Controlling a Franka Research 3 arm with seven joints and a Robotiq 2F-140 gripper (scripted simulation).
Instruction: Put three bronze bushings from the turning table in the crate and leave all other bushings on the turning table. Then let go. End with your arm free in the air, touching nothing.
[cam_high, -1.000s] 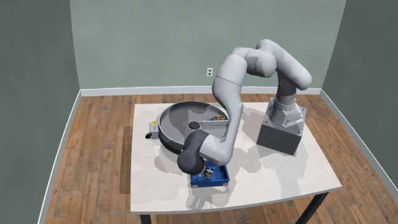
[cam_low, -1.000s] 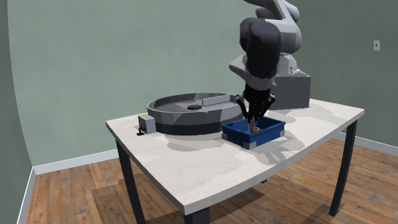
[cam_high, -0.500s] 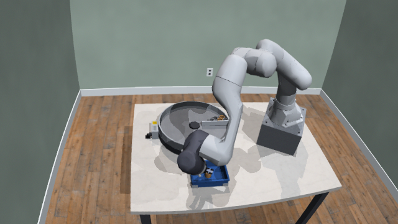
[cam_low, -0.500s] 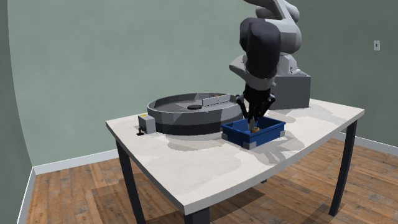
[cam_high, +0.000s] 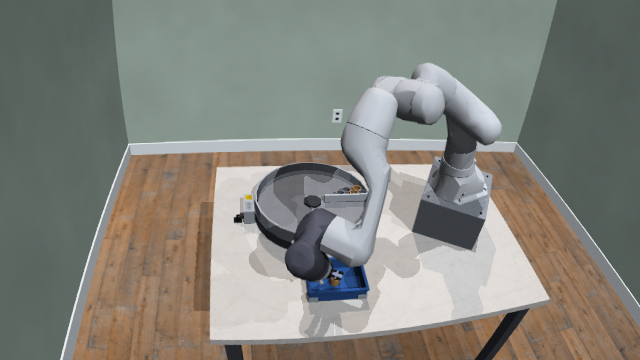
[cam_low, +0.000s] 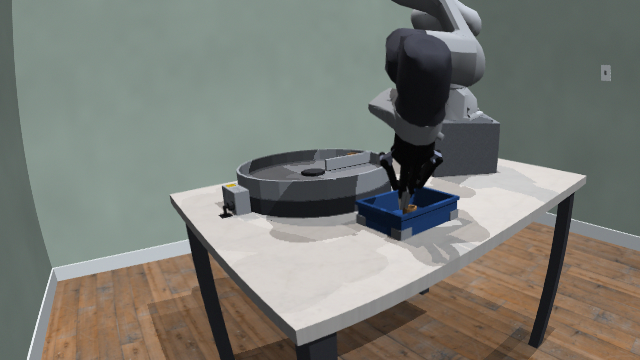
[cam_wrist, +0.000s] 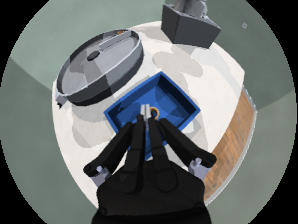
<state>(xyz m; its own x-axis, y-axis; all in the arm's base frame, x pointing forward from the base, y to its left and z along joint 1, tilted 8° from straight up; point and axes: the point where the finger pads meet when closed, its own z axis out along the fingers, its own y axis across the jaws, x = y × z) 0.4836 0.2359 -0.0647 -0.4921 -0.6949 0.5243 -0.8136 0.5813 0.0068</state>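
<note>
The blue crate (cam_high: 341, 285) stands on the white table just in front of the grey turning table (cam_high: 310, 200). My gripper (cam_low: 404, 200) reaches down into the crate (cam_low: 407, 214). Its fingers are pressed together on the wall of a bronze bushing (cam_low: 410, 207). The bushing hangs at the fingertips low inside the crate. In the wrist view the bushing (cam_wrist: 153, 110) shows as a small ring beside the fingertips (cam_wrist: 145, 116), over the crate floor (cam_wrist: 156, 111). Several bushings (cam_high: 350, 189), bronze and dark, sit by the bar at the turning table's far right. My arm hides part of the crate in the top view.
A small grey control box (cam_high: 246, 205) sits at the left of the turning table. The robot's grey base block (cam_high: 452, 212) stands at the back right of the table. A black hub (cam_high: 312, 201) marks the turning table's centre.
</note>
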